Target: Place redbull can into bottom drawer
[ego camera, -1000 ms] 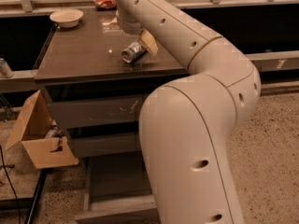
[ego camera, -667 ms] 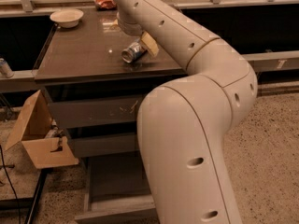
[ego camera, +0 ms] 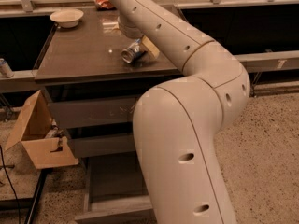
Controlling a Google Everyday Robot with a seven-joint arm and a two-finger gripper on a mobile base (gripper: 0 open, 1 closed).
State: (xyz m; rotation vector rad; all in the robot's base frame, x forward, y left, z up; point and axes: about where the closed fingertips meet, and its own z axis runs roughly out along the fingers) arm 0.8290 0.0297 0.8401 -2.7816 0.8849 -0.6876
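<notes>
- My gripper [ego camera: 141, 48] is over the front right part of the cabinet top [ego camera: 79, 59], right at the can [ego camera: 131, 52]. The arm [ego camera: 182, 139] hides most of it, but it is wide open, not clamped on anything.
- The can lies on its side on the cabinet top, with one silver end turned toward my camera. It is touching or just beside the gripper; I cannot tell which.
- The bottom drawer [ego camera: 112, 213] stands open at floor level, well below the can. I see nothing in the part of its tray that shows; the arm covers its right side.
- The two drawer fronts above it are closed.
- A white bowl [ego camera: 67, 17] sits at the back left corner of the top, well apart from the can.
- A red bag [ego camera: 103, 3] lies at the back edge, partly behind the arm.
- An open cardboard box [ego camera: 39, 136] rests on the floor to the left of the cabinet.
</notes>
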